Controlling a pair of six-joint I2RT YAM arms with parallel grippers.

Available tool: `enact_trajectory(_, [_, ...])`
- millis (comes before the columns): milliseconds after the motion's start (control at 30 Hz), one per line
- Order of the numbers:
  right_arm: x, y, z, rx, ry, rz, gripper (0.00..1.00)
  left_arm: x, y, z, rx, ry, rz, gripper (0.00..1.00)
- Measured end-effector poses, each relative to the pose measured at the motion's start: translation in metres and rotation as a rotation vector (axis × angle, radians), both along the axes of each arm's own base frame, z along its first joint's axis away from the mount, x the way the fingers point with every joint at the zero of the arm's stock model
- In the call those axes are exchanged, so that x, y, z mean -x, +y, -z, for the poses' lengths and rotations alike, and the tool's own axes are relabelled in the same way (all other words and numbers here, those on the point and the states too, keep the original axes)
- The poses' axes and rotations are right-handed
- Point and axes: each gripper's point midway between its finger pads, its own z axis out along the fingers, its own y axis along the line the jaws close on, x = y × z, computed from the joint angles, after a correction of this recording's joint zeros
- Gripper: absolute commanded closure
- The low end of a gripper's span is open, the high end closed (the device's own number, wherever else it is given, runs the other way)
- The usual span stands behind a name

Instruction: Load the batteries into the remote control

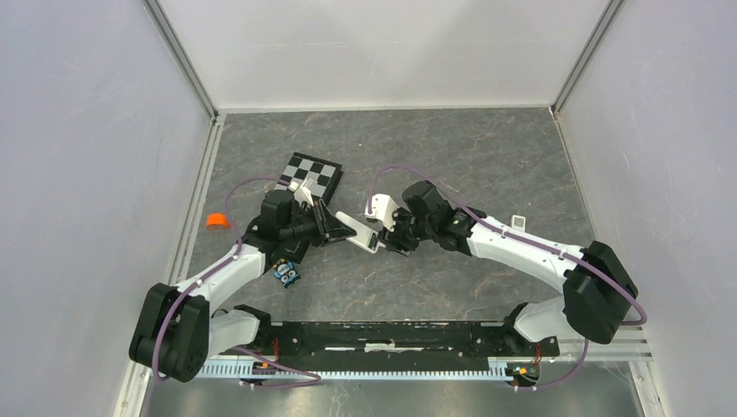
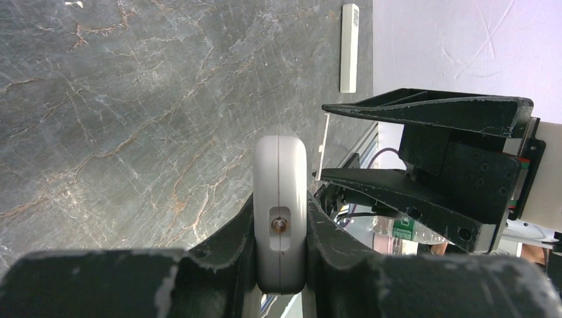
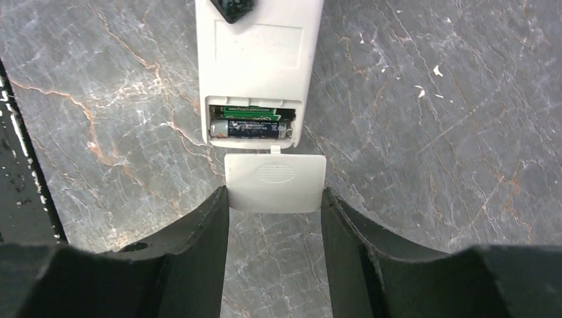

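The white remote control is held above the table, back side up, with its battery bay open. Two dark batteries lie in the bay, one behind the other. My left gripper is shut on the remote's end. My right gripper is shut on the white battery cover, held just off the bay's open edge. In the top view the left gripper and the right gripper meet at the remote mid-table.
A black-and-white checkered board lies behind the left gripper. A small blue toy sits by the left arm and an orange cap near the left wall. A small white piece lies at the right.
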Motion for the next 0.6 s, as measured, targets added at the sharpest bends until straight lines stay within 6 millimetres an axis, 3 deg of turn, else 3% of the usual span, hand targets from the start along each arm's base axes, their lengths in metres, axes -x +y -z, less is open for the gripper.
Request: enact_trajectory(600, [0.007,0.022,-0.002,-0.056,0.033,-0.029,0.57,0.0,0.002,-0.001,-0.007,-0.028,-0.022,0.98])
